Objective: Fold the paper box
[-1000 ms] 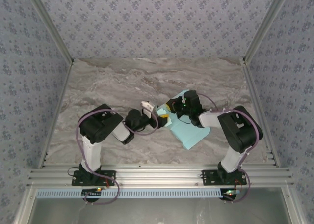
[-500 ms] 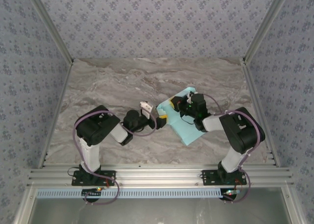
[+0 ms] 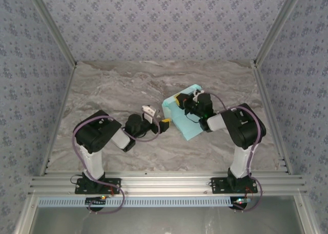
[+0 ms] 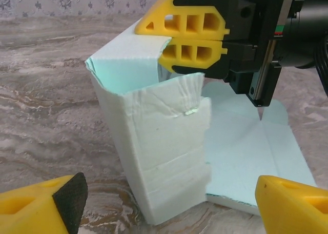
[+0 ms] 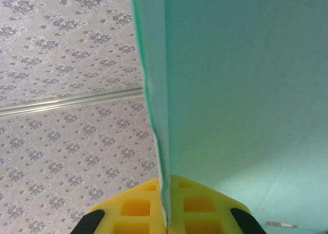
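The paper box [image 3: 187, 125] is a mint card piece right of the table's middle. One panel lies flat [image 4: 241, 152] and a creased wall [image 4: 164, 157] stands upright from it. My right gripper [image 3: 180, 101] is shut on the top edge of that wall. Its yellow fingers [image 4: 195, 23] pinch the card from both sides, and in the right wrist view the card edge [image 5: 159, 116] runs up from the closed gripper [image 5: 166, 216]. My left gripper [image 3: 157, 117] is open and just left of the box. It [image 4: 172, 208] faces the upright wall without touching it.
The marble table [image 3: 113, 90] has free room to the left and behind the box. Patterned walls with metal posts close in the sides and back. An aluminium rail [image 3: 164, 182] carrying both arm bases runs along the near edge.
The right gripper has pulled the card up and towards the back, and its arm has folded in behind it. The left gripper has drawn back slightly to the left, its jaws a little narrower.
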You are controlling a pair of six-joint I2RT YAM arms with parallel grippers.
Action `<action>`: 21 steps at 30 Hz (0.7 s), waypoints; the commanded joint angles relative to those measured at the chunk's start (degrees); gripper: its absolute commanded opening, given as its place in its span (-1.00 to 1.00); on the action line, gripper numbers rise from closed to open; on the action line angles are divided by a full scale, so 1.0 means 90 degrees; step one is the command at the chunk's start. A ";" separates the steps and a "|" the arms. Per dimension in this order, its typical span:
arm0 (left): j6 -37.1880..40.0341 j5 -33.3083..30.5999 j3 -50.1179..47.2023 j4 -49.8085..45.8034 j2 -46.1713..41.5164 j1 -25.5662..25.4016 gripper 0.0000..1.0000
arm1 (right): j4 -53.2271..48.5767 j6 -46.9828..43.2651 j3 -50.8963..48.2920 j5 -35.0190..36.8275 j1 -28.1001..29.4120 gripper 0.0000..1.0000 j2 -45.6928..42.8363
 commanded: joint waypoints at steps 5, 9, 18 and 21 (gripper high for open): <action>0.0535 -0.0514 0.0642 -0.0418 0.0132 -0.0036 0.49 | 0.0404 0.0173 0.0041 0.0101 0.0191 -1.00 0.0272; 0.0665 -0.0722 0.0869 -0.0550 0.0265 -0.0065 0.13 | 0.0342 0.0145 0.0024 0.0148 0.0261 -1.00 0.0236; 0.0936 -0.0793 0.0841 -0.0431 0.0474 -0.0287 0.03 | 0.0314 0.0114 -0.0004 0.0221 0.0382 -1.00 0.0238; 0.0802 -0.0631 0.0717 -0.0024 0.0540 -0.0302 0.04 | 0.0312 0.0131 -0.0025 0.0299 0.0416 -1.00 0.0224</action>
